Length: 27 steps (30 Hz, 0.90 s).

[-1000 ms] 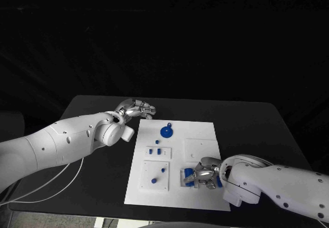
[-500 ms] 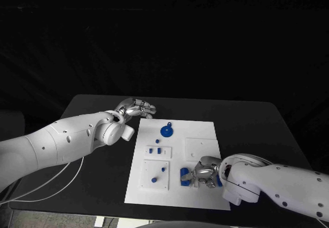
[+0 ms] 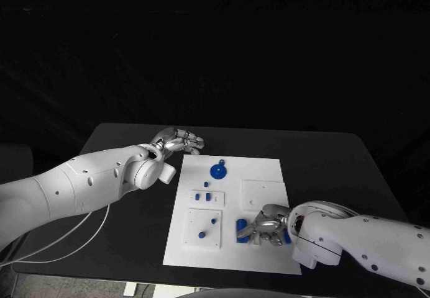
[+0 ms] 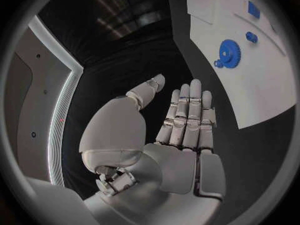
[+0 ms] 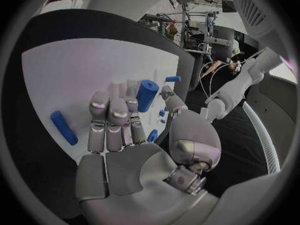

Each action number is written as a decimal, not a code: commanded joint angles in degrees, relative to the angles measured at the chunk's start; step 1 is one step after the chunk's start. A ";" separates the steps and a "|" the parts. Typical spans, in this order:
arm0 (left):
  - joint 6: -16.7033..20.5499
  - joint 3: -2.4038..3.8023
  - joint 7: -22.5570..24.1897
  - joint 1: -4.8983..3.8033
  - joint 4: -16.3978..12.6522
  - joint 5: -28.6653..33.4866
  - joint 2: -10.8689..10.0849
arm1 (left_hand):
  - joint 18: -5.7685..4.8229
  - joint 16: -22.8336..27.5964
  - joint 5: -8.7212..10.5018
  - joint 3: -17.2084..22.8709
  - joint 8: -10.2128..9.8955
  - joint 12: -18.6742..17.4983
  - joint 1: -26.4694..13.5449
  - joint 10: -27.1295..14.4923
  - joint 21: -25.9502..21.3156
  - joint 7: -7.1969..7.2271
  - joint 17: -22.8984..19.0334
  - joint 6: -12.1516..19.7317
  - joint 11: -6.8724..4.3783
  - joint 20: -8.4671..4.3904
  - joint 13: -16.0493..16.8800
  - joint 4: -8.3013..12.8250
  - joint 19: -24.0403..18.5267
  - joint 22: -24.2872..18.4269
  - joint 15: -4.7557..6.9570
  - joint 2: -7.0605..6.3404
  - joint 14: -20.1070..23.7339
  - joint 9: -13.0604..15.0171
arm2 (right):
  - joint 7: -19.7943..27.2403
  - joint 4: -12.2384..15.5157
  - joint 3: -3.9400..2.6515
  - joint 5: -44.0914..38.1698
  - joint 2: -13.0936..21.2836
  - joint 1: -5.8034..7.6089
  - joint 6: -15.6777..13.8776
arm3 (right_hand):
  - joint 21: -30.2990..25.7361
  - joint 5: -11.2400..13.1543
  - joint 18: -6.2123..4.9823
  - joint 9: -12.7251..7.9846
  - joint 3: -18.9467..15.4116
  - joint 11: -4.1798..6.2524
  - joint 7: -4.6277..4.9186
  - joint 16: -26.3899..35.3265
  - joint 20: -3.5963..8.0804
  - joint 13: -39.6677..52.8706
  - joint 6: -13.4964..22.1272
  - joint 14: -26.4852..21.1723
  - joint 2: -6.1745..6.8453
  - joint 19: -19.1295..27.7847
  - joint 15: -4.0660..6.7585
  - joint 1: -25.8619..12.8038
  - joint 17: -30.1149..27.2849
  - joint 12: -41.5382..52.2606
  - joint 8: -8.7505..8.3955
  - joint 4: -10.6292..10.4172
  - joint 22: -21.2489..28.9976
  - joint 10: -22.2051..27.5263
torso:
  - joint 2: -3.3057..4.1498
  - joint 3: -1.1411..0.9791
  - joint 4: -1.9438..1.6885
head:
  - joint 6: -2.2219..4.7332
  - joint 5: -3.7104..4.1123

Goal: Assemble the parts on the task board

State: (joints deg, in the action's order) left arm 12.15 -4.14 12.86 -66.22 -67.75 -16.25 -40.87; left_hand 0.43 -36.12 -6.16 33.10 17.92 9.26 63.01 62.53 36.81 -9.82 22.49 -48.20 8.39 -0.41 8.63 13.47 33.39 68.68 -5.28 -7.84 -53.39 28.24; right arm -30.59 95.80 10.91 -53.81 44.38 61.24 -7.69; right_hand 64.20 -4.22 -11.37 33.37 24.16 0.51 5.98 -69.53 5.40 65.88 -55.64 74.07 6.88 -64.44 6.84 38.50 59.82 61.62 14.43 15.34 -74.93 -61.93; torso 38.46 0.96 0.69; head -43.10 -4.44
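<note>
Reaching over the near right part of the task board (image 3: 269, 257), the right hand (image 3: 266, 228) has its fingers (image 5: 109, 117) curled by a blue cylinder (image 5: 146, 95); whether they grip it I cannot tell. A second cylinder (image 5: 64, 127) lies nearby. The left hand (image 3: 178, 142) hovers empty, fingers straight, over the counter (image 3: 322, 161) beside the board's far corner, near the blue gear (image 3: 218, 171).
</note>
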 commanded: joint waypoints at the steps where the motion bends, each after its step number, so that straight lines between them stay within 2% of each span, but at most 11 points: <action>1: -0.71 0.03 0.32 -0.01 -0.10 0.28 0.09 | 0.00 0.30 -0.05 -0.35 0.12 -0.09 -0.56 -0.48 -0.23 -0.10 0.08 0.49 -0.01 -0.01 -0.07 -0.03 0.16 0.05 -0.04 0.21 -0.29 -0.09 | 2.78 0.31 0.04 -0.09 0.10 -0.13 2.18 | -0.37 -0.05 -3.63 -0.02 0.21 0.13 -0.19 0.23 0.25 0.14 -0.52 -0.02 -0.45 -0.18 0.02 1.14 0.11 -0.33 0.38 1.07 -0.79 -0.17 | 0.01 -0.04 0.02 | 0.06 0.03; 7: -0.64 0.03 0.28 -0.01 -0.11 0.28 0.04 | 0.00 0.31 -0.06 -0.35 0.12 -0.09 -0.56 -0.48 -0.24 -0.11 0.10 0.50 -0.01 -0.01 -0.08 -0.04 0.17 0.05 -0.04 0.23 -0.29 -0.10 | 3.00 0.26 0.04 0.11 0.42 -0.15 2.04 | -0.39 0.86 -3.63 -0.03 0.38 0.17 -0.24 0.36 0.15 0.22 -0.84 0.10 -0.45 -0.29 0.05 3.54 0.24 -0.35 0.40 1.22 -0.85 -0.37 | 0.02 0.00 0.03 | 0.20 0.07; 13: -0.67 0.03 0.28 -0.01 -0.12 0.28 0.05 | 0.01 0.34 -0.06 -0.36 0.12 -0.09 -0.56 -0.48 -0.25 -0.11 0.13 0.51 -0.01 -0.01 -0.09 -0.05 0.17 0.06 -0.04 0.26 -0.29 -0.10 | 2.75 0.16 0.04 0.08 0.53 -0.16 1.79 | -0.41 0.81 -3.63 -0.03 0.25 0.17 -0.24 0.41 0.06 0.23 -0.96 0.13 -0.65 -0.32 0.04 3.49 0.28 -0.39 0.41 1.01 -0.84 -0.41 | 0.01 0.01 0.00 | 0.19 0.12; 15: -0.69 0.03 0.27 -0.01 -0.13 0.28 0.04 | 0.01 0.34 -0.06 -0.36 0.12 -0.09 -0.56 -0.48 -0.26 -0.12 0.13 0.51 -0.01 -0.01 -0.09 -0.05 0.18 0.06 -0.04 0.26 -0.30 -0.10 | 2.54 0.08 0.04 0.06 0.53 -0.16 1.81 | -0.42 0.76 -3.63 -0.03 0.25 0.18 -0.26 0.42 0.03 0.23 -1.07 0.15 -0.88 -0.35 0.05 3.50 0.29 -0.39 0.43 0.94 -0.84 -0.46 | 0.01 0.02 -0.01 | 0.12 0.09; 18: -0.70 0.03 0.27 -0.01 -0.11 0.28 0.04 | 0.01 0.36 -0.07 -0.37 0.12 -0.09 -0.56 -0.48 -0.27 -0.12 0.15 0.52 -0.01 -0.01 -0.09 -0.06 0.18 0.07 -0.04 0.27 -0.30 -0.11 | 2.16 -0.02 0.04 0.00 0.45 -0.16 1.56 | -0.44 0.69 -3.63 -0.05 0.42 0.23 -0.30 0.47 -0.06 0.24 -1.28 0.22 -2.03 -0.43 0.08 3.62 0.35 -0.42 0.45 0.83 -0.85 -0.59 | 0.01 0.04 -0.01 | 0.09 0.11; 21: -0.74 0.03 0.27 -0.01 -0.12 0.28 0.03 | 0.01 0.37 -0.07 -0.37 0.12 -0.09 -0.56 -0.49 -0.27 -0.12 0.16 0.52 -0.01 -0.01 -0.10 -0.06 0.18 0.07 -0.04 0.28 -0.30 -0.11 | 1.99 -0.12 0.04 -0.08 0.30 -0.16 1.62 | -0.51 1.25 -3.63 -0.11 2.20 0.32 -0.36 0.56 -0.22 0.23 -1.67 0.37 -3.50 -0.64 0.13 3.56 0.43 -0.49 0.46 -0.94 -0.81 -0.88 | 0.01 0.04 0.00 | 0.05 0.10; 27: -0.75 0.03 0.25 -0.01 -0.11 0.28 0.04 | 0.00 0.41 -0.08 -0.41 0.13 -0.08 -0.65 -0.49 -0.30 -0.13 0.22 0.52 0.00 0.01 -0.11 -0.16 0.20 0.09 -0.05 0.35 -0.31 -0.12 | 1.71 -0.16 0.04 -0.74 0.13 -0.16 2.25 | -0.28 1.38 -3.63 -0.05 8.03 0.39 -0.44 0.61 -0.30 0.34 -2.14 0.57 -2.93 -0.98 0.19 5.61 0.68 -0.55 0.52 -3.83 -0.96 -1.28 | 0.01 0.03 -0.04 | -0.07 0.06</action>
State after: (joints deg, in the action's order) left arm 12.12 -4.14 12.79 -66.22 -67.76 -16.24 -40.89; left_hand 0.43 -35.90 -6.16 32.95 17.92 9.26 62.79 62.53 36.81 -10.02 22.65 -48.00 8.39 -0.41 8.58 13.32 33.38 68.67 -5.28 -7.61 -53.39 28.20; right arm -29.09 95.52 10.93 -53.90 44.66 61.17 -6.88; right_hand 63.83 -3.11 -11.35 33.31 31.86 0.92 5.45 -69.28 5.10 66.18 -57.32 74.37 3.94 -65.06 6.95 43.79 60.44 61.19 14.59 11.63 -74.93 -62.78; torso 38.47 0.99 0.68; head -43.13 -4.36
